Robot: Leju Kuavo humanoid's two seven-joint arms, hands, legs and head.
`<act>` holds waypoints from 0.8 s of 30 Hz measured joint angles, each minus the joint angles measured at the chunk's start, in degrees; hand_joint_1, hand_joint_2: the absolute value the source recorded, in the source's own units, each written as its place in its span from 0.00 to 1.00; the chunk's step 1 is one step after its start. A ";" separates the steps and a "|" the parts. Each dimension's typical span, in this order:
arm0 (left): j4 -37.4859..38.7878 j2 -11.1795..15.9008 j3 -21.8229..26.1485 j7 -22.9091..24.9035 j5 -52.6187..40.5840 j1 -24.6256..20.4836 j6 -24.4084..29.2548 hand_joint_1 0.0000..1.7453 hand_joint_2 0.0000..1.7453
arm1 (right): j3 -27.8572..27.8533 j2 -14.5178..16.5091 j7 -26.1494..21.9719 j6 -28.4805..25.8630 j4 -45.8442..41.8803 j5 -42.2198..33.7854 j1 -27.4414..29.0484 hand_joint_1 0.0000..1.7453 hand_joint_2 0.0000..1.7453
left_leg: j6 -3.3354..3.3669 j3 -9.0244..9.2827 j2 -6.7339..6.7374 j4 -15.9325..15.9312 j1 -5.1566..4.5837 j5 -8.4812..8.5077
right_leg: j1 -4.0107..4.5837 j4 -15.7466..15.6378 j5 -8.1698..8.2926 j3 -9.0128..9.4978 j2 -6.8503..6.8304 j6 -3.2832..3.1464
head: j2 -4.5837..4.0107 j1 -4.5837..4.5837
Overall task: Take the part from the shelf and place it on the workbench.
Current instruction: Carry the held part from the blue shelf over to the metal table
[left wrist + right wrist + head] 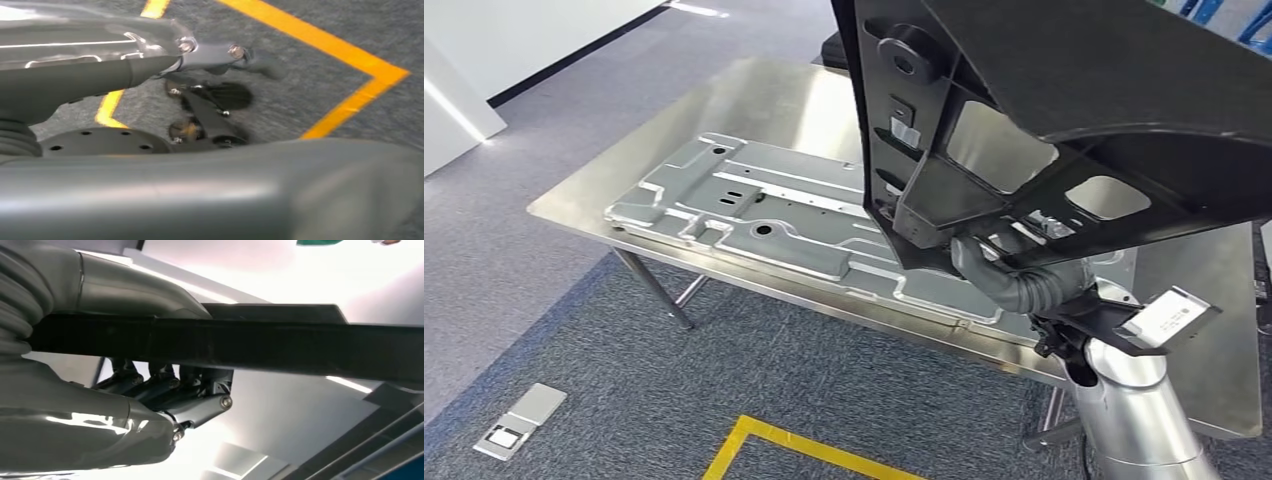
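A large black moulded part (1064, 90) with cut-out windows hangs tilted in the air at the upper right, above the right half of the steel workbench (774, 95). My right hand (999, 275) grips its lower edge from below. In the right wrist view the part's dark edge (280, 345) runs across the picture, the right hand (165, 390) clamped on it with the thumb on one side and the dark fingers (150, 385) curled on the other. My left hand (205, 100) hangs over the carpet, fingers apart from the thumb, holding nothing.
A flat grey stamped metal panel (764, 200) lies along the workbench's near edge, under and left of the held part. A metal floor box (519, 420) and a yellow floor line (794, 445) mark the grey carpet in front.
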 joint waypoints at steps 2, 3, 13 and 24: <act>0.01 -0.08 -0.03 -0.04 -0.05 -0.10 -0.03 0.00 0.00 | 0.13 -0.01 0.11 0.04 0.13 0.11 -0.11 1.00 1.00 | 0.03 0.22 0.63 -0.67 -0.05 -0.09 | -0.18 -0.10 0.21 -0.37 0.92 0.72 | 0.00 -0.01; 0.01 -0.10 -0.07 -0.07 -0.09 -0.19 -0.03 0.00 0.00 | 0.20 -0.02 0.12 0.05 0.16 0.15 -0.19 1.00 1.00 | 0.09 0.37 1.19 -1.02 0.10 0.03 | -0.14 0.07 0.02 -0.49 0.58 1.04 | 0.00 0.02; 0.01 -0.24 -0.85 -0.57 -1.20 -0.58 -0.39 0.00 0.00 | 3.14 0.35 1.46 -0.79 2.81 3.91 -3.24 1.00 1.00 | -0.52 1.05 7.22 -1.37 0.71 -0.30 | -0.36 4.44 -1.35 -1.69 -5.98 3.17 | 0.00 0.22; 0.01 -0.28 -3.35 0.85 -3.65 -2.42 -0.50 0.00 0.00 | 8.95 6.46 6.49 -6.61 11.64 13.40 -14.35 1.00 1.00 | -2.77 -6.25 4.64 15.06 0.74 -8.43 | -0.02 -0.18 0.15 -0.06 -3.37 -0.50 | 0.00 0.15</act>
